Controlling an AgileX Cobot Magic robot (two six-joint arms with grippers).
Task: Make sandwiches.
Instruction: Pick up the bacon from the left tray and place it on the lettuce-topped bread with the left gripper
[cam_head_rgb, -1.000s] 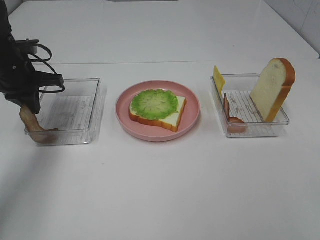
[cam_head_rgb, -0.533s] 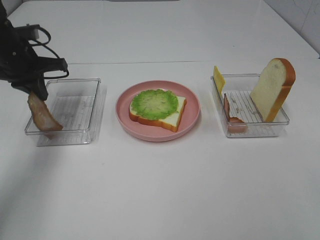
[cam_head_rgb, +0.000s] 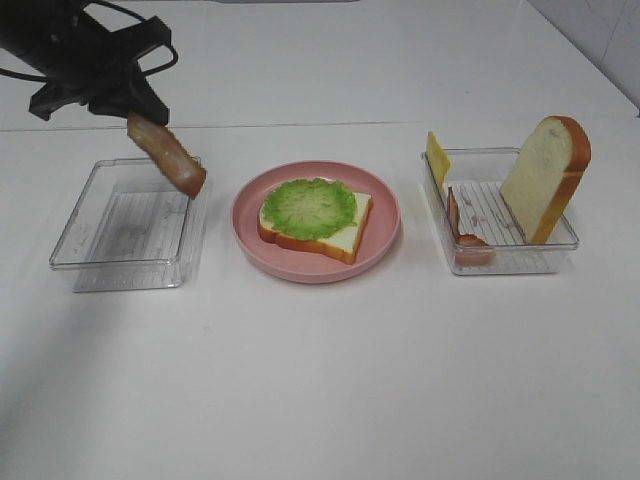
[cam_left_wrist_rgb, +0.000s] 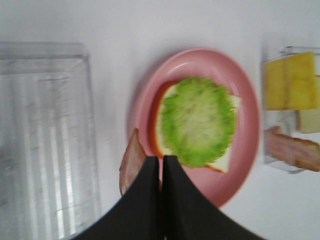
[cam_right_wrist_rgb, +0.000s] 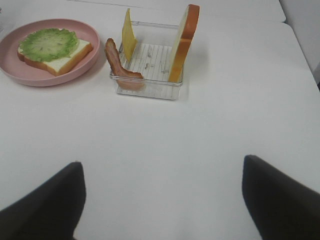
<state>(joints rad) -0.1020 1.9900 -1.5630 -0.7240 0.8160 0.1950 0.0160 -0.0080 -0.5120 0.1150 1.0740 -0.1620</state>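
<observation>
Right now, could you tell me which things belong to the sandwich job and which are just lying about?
Job: bacon in left end effector; lettuce on bread; upright bread; cheese; second bacon.
Lying about: plate; left tray; right tray.

Lab setup: white table (cam_head_rgb: 320, 400) holds toy bread (cam_head_rgb: 543, 175).

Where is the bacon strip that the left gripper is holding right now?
In the exterior high view, the bacon strip hangs in the air from the shut left gripper at upper left, over the left clear tray's side nearest the pink plate.
</observation>
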